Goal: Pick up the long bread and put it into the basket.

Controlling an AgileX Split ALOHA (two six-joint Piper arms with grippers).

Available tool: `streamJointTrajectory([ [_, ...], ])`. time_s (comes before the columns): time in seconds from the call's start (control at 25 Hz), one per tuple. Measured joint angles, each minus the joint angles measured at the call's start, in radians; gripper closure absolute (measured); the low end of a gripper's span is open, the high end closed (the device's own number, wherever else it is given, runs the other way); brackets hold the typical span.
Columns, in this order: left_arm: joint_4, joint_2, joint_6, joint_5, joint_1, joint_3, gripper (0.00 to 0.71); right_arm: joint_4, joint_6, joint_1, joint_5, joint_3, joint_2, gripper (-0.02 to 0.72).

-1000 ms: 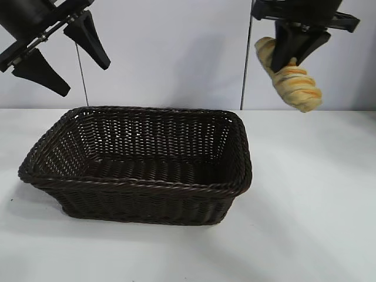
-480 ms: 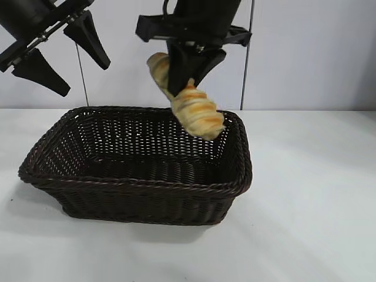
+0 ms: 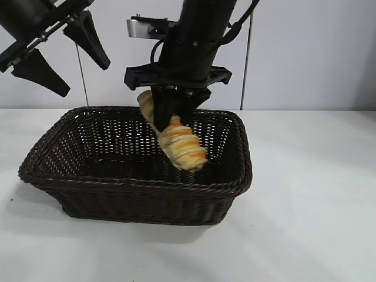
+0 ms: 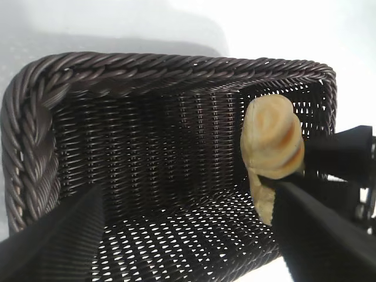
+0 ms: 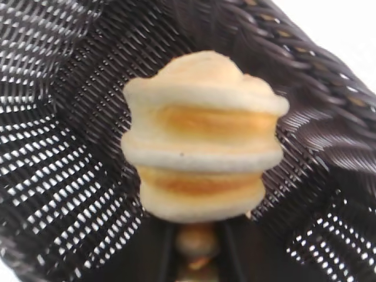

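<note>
White tabletop (image 3: pixel 305 223) and a pale wall are seen behind the rig; the basket (image 3: pixel 147 187), dark brown and woven, with a braided rim, is set on the table towards the left of the exterior view. The right gripper (image 3: pixel 174 113) is lowered over the basket's far right part, pointed steeply down; the long bread (image 3: pixel 176 141) is seen between its black fingers (image 3: pixel 163 111), slanted, with its upper end at the fingers and its lower end down inside the basket, below the rim and near the right wall; whether that lower end touches the woven floor cannot be told. Whether the bread is clamped or the jaws have been eased apart cannot be told from these views; in the right wrist view the loaf is seen end-on, with weave all around it. The left gripper (image 3: pixel 59 53) is held high above the basket's left end, well apart from the bread; its fingers are spread wide, and nothing is held between them.
</note>
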Motion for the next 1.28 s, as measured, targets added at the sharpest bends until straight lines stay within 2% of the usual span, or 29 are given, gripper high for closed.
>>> streamJointTrajectory([
  [0.36,0.000,0.000,0.000,0.003,0.000,0.000,0.139,0.013,-0.001,-0.131,0.156,-0.196,-0.015,0.167],
  [0.64,0.000,0.000,0.000,0.004,0.000,0.000,0.139,0.085,-0.006,-0.236,0.172,-0.229,-0.028,0.167],
  [1.28,0.000,0.000,0.000,0.004,0.000,0.000,0.139,0.114,-0.014,-0.250,0.173,-0.229,-0.027,0.167],
])
